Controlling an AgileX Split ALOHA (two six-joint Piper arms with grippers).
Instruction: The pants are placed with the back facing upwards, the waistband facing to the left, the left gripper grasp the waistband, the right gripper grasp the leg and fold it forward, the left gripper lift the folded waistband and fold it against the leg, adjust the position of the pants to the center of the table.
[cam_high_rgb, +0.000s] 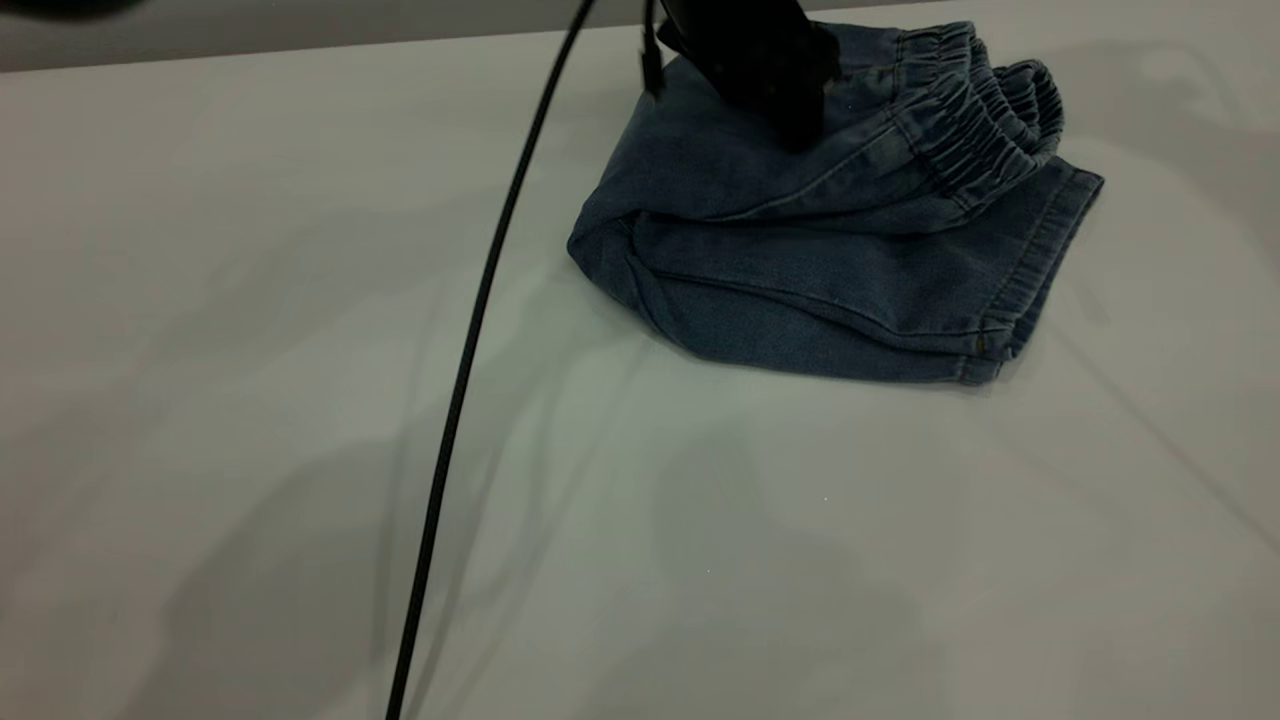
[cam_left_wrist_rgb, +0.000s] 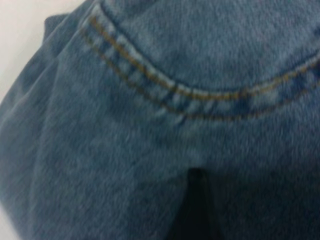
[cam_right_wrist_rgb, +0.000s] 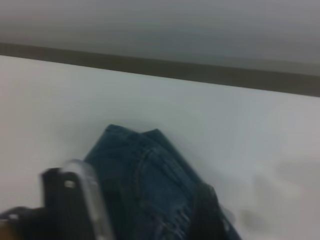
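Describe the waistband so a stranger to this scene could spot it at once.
On the pale table lies one folded bundle of blue denim, the pants, at the far right with a black gripper pressing on top. The waistband is the gathered, ruffled band on its top right, unlike the flat stitched hem below it.

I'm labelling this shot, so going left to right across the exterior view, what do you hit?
Bare table → black cable → folded edge of the pants → waistband → leg hem.

A bare test bench in a lab: a wide plain white table (cam_high_rgb: 250, 300), a black cable (cam_high_rgb: 470, 340) hanging across it, a grey wall (cam_right_wrist_rgb: 160, 25) behind.
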